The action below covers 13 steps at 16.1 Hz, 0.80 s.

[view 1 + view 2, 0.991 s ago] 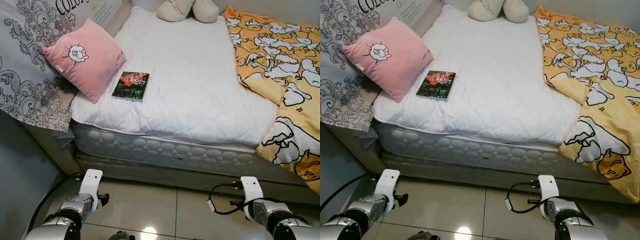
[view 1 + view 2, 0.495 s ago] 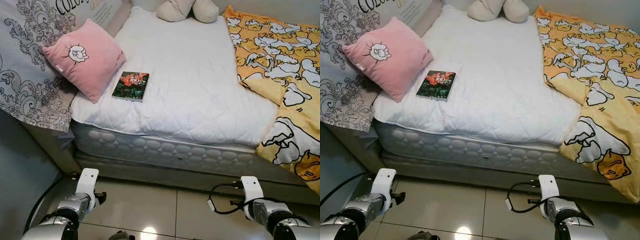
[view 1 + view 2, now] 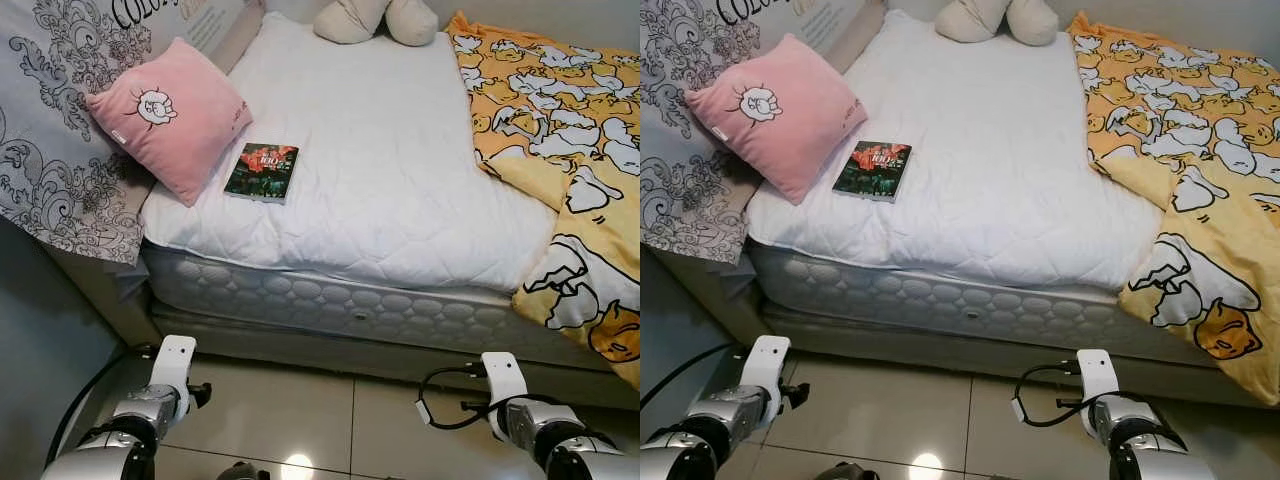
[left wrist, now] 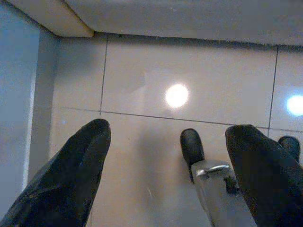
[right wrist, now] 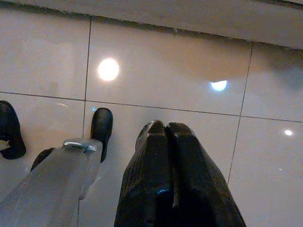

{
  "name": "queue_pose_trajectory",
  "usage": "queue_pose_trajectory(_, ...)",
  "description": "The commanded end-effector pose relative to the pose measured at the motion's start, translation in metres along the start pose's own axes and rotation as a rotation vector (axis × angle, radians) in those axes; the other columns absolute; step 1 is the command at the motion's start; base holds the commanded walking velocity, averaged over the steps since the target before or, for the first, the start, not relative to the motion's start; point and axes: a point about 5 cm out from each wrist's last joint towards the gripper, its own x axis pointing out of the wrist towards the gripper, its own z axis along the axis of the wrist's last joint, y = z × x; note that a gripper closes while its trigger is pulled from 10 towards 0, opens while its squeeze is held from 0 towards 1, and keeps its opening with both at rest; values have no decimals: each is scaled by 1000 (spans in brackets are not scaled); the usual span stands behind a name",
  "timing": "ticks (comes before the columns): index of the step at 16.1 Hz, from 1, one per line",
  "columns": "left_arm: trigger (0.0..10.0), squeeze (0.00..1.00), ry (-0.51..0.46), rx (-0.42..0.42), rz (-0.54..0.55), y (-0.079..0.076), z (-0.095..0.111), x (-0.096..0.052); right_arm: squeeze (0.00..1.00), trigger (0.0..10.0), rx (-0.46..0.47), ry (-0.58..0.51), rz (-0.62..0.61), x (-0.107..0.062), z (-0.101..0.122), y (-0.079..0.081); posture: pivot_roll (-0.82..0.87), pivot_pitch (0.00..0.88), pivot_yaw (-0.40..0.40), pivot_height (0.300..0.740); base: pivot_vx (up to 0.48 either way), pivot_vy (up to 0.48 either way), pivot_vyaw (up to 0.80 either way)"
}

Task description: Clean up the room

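A dark book [image 3: 262, 171] with a red cover picture lies flat on the white mattress [image 3: 390, 180], near its left front corner. A pink cushion [image 3: 168, 115] leans beside the book. A yellow duck-print blanket [image 3: 560, 150] covers the bed's right side and hangs over the front corner. A cream plush toy [image 3: 375, 18] sits at the far end. Both arms hang low over the floor in front of the bed, left arm [image 3: 165, 385], right arm [image 3: 505, 395]. My left gripper [image 4: 168, 128] is open above the tiles. My right gripper [image 5: 163, 126] is shut, holding nothing.
A grey patterned cloth [image 3: 50, 150] drapes the bed's left side, with a grey wall [image 3: 40, 340] below it. Glossy beige floor tiles [image 3: 330, 420] run along the bed base. My black feet [image 5: 102, 125] stand on the tiles. A black cable [image 3: 440, 395] loops by the right wrist.
My left arm has barely moved. The bed, book and right arm are unchanged.
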Motion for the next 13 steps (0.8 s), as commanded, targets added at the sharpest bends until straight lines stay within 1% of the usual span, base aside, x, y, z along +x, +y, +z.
queue_pose_trajectory(1,10000,0,-25,-30,6,1,9,-1,0,10000,16,-26,-9,-1,5,-1,-66,0,-49,740,0,0,0)
queue_pose_trajectory(4,10000,0,-20,-1,2,0,8,0,0,10000,19,-19,-11,0,3,-2,-68,0,-49,740,0,0,0)
queue_pose_trajectory(13,10000,0,-20,1,-5,-3,9,0,0,10000,25,-14,-13,0,3,-1,-71,0,-46,740,0,0,0)
